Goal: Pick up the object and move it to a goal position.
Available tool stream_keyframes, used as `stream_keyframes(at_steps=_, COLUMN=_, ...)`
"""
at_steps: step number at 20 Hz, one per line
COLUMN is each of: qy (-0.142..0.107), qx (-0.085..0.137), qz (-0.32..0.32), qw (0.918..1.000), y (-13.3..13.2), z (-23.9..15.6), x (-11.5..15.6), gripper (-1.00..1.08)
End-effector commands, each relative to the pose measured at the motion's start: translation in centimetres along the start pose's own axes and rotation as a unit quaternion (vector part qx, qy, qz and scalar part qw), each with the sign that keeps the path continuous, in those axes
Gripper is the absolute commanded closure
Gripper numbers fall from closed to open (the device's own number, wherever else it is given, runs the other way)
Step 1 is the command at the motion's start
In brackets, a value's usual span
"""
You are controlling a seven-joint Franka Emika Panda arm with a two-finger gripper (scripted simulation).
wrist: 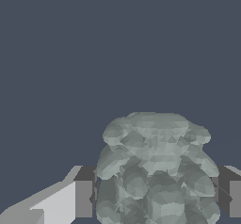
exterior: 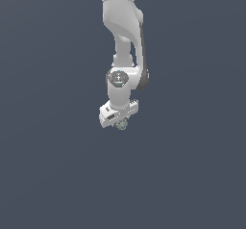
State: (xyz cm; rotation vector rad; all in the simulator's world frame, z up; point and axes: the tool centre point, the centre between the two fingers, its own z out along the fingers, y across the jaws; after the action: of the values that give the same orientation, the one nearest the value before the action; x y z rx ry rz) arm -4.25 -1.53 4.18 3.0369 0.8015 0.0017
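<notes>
The object (wrist: 155, 171) is a bumpy, speckled grey-green lump. In the wrist view it fills the space between my two fingers (wrist: 84, 198), which press on it from both sides. In the exterior view the object (exterior: 122, 124) shows as a small lump just under my white gripper (exterior: 121, 123), at the end of the arm that hangs down from the top of the view. The gripper is shut on the object. No goal marker shows in either view.
Only a plain dark grey-blue surface (exterior: 192, 175) lies around and below the arm. No other objects, containers or edges show.
</notes>
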Motion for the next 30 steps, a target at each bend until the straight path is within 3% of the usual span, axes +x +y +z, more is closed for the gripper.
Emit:
stream_keyframes(at_steps=1, qy=0.000, qx=0.000, qz=0.000, qw=1.0000, y=-0.1, z=0.1, x=0.0, gripper=1.08)
stream_keyframes(at_steps=8, qy=0.000, qx=0.000, qz=0.000, qw=1.0000, y=-0.4, z=-0.9, x=0.1, gripper=1.08)
stream_keyframes(at_steps=15, qy=0.000, qx=0.000, qz=0.000, qw=1.0000, y=-1.9, z=-4.2, x=0.4, gripper=1.08)
stream_keyframes(at_steps=30, qy=-0.001, qx=0.000, qz=-0.001, qw=1.0000, y=-8.3, z=-18.7, x=2.0, gripper=1.08)
